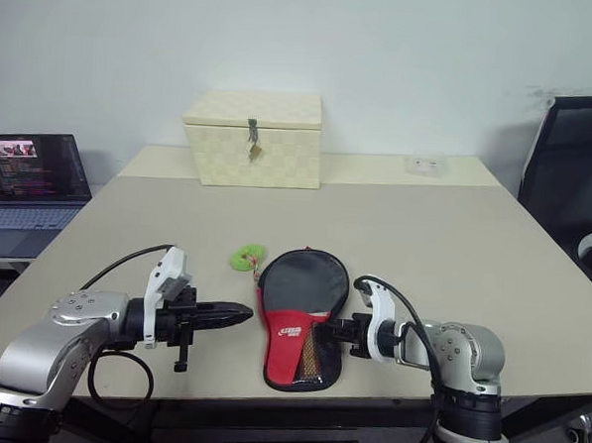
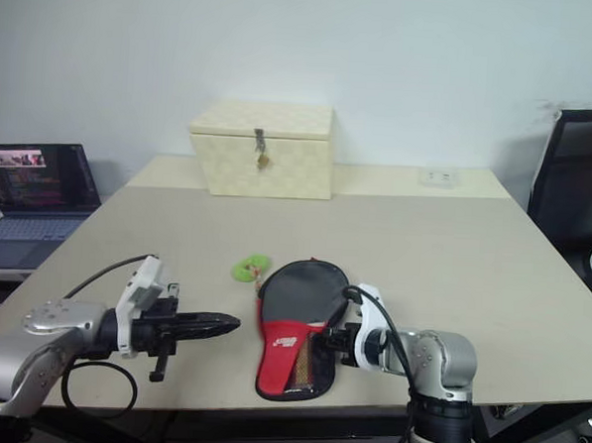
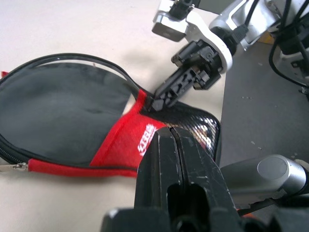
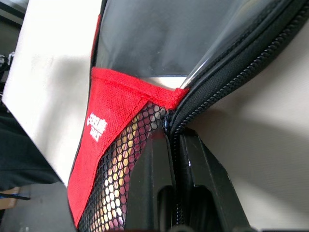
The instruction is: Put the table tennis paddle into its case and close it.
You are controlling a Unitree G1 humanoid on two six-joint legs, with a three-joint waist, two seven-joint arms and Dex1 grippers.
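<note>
The case (image 1: pixel 300 299) lies flat near the table's front edge, black fabric with a red panel (image 1: pixel 288 330) and a mesh pocket (image 1: pixel 319 360) at its near end. The table tennis paddle is in the case; its dark face shows through the clear window, and its handle through the mesh (image 4: pixel 126 159). My right gripper (image 1: pixel 332 330) is shut on the zip edge (image 4: pixel 227 63) of the case's right side, where the red panel meets the mesh; the left wrist view shows the right gripper (image 3: pixel 157 104) there too. My left gripper (image 1: pixel 243 316) is shut and holds nothing, pointing at the case's left edge, a little short of it.
A cream woven box (image 1: pixel 253 138) with a metal latch stands at the back of the table (image 1: pixel 454 240). A small green object (image 1: pixel 246 257) lies just left of the case's far end. An open laptop (image 1: pixel 32 183) sits off to the left, a black chair (image 1: pixel 576 177) at the right.
</note>
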